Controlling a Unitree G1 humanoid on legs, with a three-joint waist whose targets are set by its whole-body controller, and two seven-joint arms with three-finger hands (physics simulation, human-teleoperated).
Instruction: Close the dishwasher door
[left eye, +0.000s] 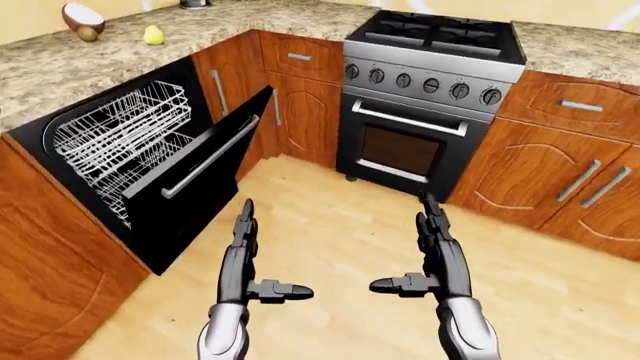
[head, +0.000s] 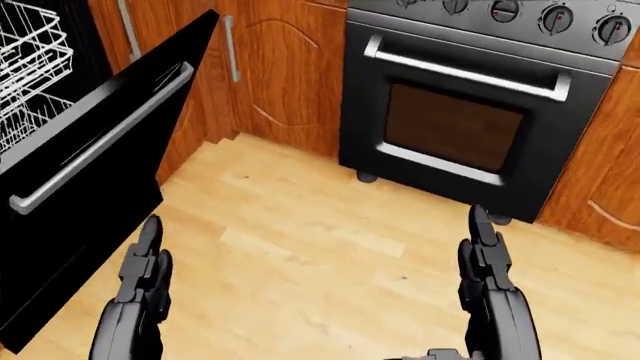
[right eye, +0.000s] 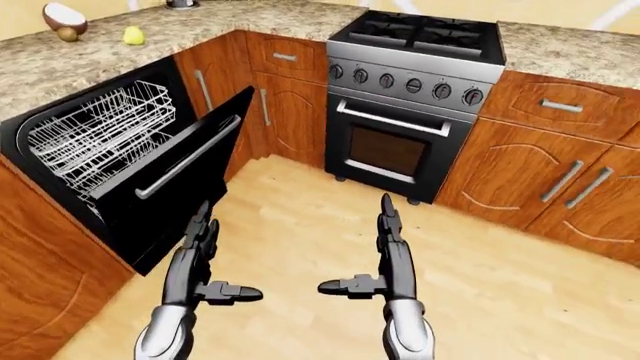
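The black dishwasher door (left eye: 190, 187) hangs partly open at the left of the left-eye view, tilted outward, with a long silver handle (left eye: 210, 155) across it. White wire racks (left eye: 115, 139) show inside the tub. My left hand (left eye: 243, 232) is open, fingers straight, just right of the door's lower edge and apart from it. My right hand (left eye: 432, 229) is open too, over the wooden floor, far from the door. In the head view the door (head: 70, 217) fills the left side and the left hand (head: 148, 259) sits beside it.
A black and steel oven (left eye: 425, 112) stands in the corner at top centre. Wooden cabinets (left eye: 560, 172) run along the right and behind the door. A granite counter (left eye: 90, 64) carries a coconut half (left eye: 82, 16) and a yellow fruit (left eye: 152, 34). Light wood floor (left eye: 340, 247) lies underfoot.
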